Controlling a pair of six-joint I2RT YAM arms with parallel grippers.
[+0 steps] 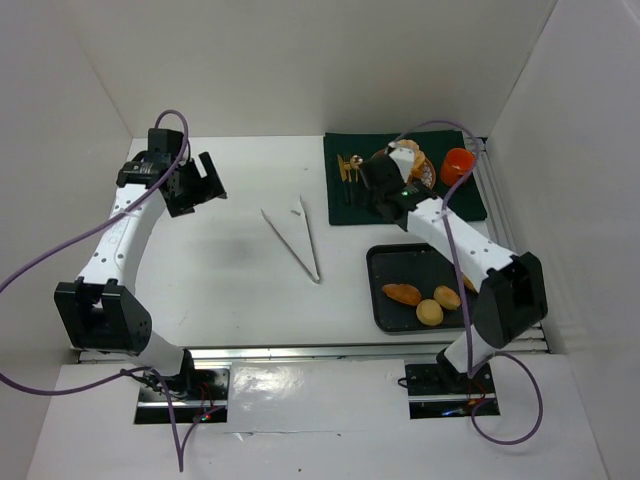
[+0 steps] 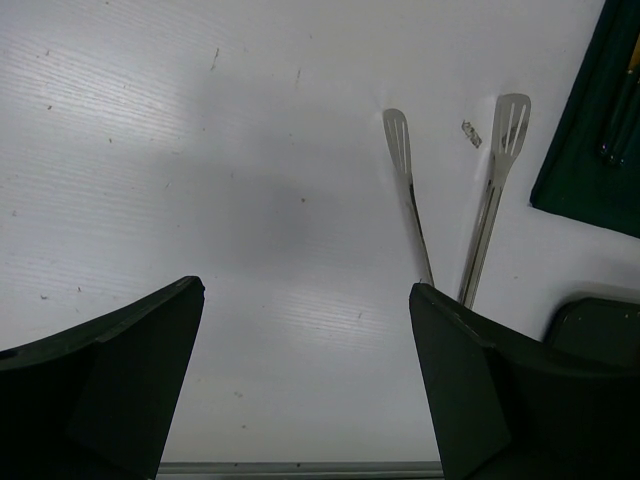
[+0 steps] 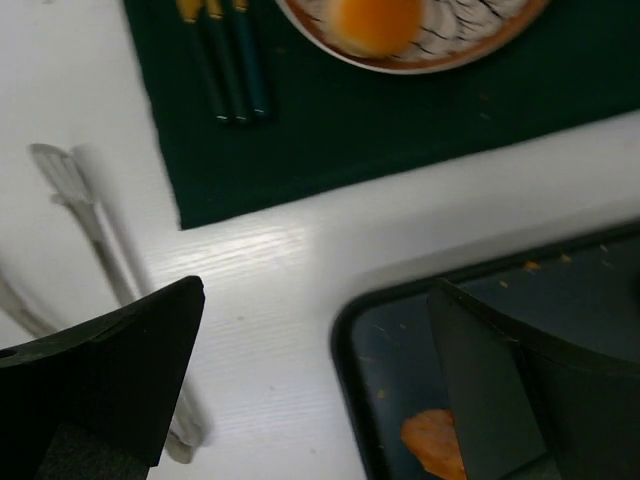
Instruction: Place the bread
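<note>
The bread [image 3: 375, 22], a round orange-golden bun, lies on a patterned plate [image 3: 470, 40] on the dark green mat [image 3: 330, 130]. In the top view the bread [image 1: 407, 153] is partly hidden behind my right wrist. My right gripper [image 3: 318, 300] is open and empty, raised above the white table between the mat and the black tray [image 3: 520, 300]; in the top view the right gripper [image 1: 372, 190] hangs over the mat's near left part. My left gripper [image 1: 200, 182] is open and empty at the far left, and its wrist view shows it [image 2: 305, 290] above bare table.
The black tray [image 1: 390, 262] holds a flat brown roll [image 1: 402, 293] and two small round buns [image 1: 430, 312]. Metal tongs [image 1: 295, 240] lie mid-table and also show in the left wrist view [image 2: 410, 190]. An orange cup [image 1: 457, 165] and cutlery [image 1: 350, 168] sit on the mat. White walls enclose the table.
</note>
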